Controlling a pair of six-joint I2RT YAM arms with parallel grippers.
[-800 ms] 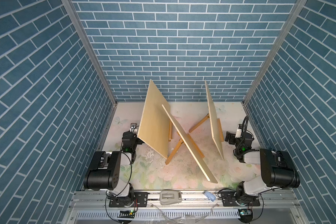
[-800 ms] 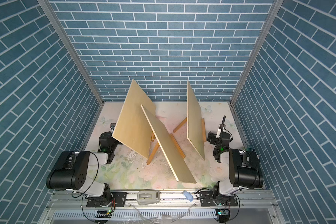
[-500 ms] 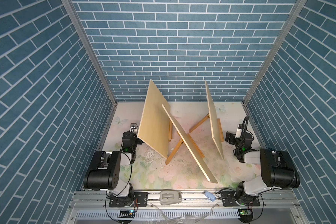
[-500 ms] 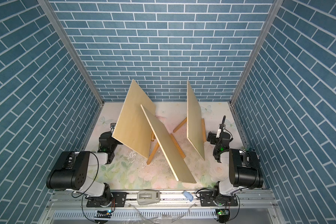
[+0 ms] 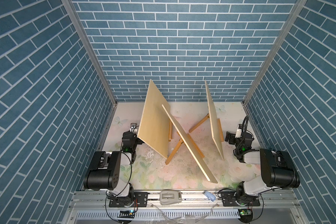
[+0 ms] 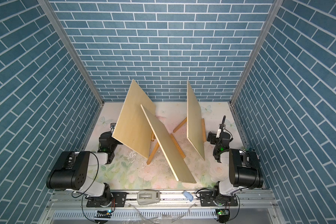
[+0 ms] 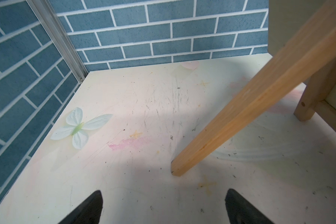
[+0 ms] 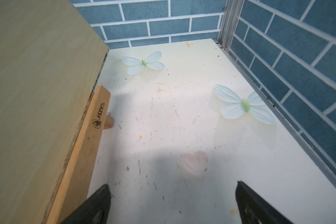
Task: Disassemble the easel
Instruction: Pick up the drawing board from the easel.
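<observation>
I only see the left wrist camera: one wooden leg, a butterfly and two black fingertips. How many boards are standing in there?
Observer: Three. In both top views the left board, middle board and right board each lean on a wooden easel.
Operator: Is the other arm holding one?
Observer: No. The right gripper is open and empty, close beside the wooden ledge under the right board.
Operator: Any more butterflies?
Observer: Yes, two pale butterflies are pictured on the table on that side.
</observation>
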